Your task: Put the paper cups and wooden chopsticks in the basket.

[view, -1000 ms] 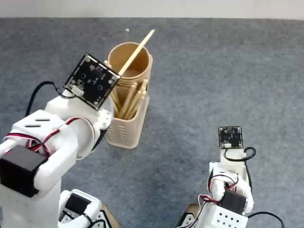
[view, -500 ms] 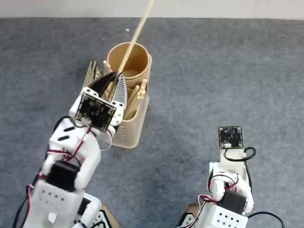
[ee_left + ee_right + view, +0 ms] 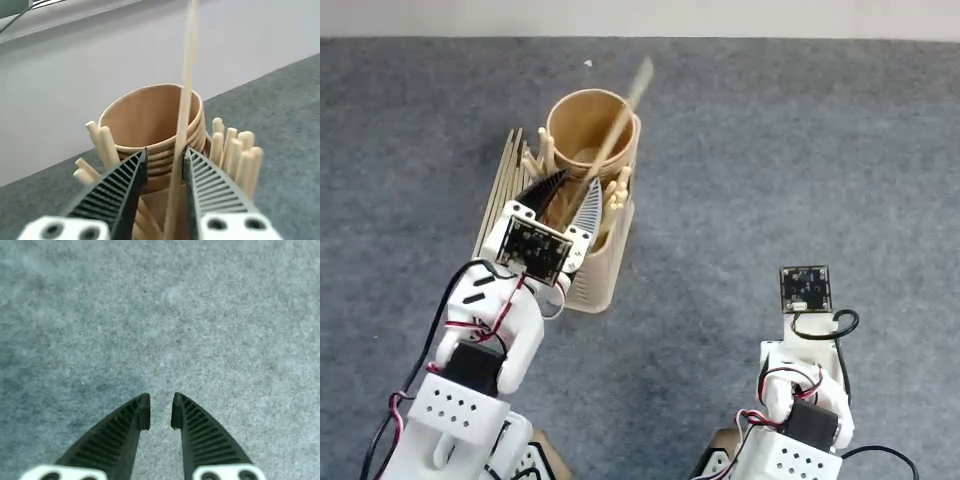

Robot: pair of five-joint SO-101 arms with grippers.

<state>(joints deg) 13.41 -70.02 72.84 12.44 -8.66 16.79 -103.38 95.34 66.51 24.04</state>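
Grey carpet [image 3: 800,150] is lying under a tan basket [image 3: 595,280] that is holding a stack of paper cups [image 3: 150,115] and many chopsticks [image 3: 235,155], while the left gripper [image 3: 165,151] is hovering over it with jaws parted around one leaning chopstick [image 3: 188,75], and the right gripper [image 3: 160,405], narrowly parted and empty, is hanging over bare carpet well apart.

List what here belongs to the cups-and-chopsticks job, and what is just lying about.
Job:
basket
stacked paper cups
chopsticks in the basket
tall chopstick inside the open left gripper
chopsticks lying beside the basket

Lying about:
white speck on the grey mat
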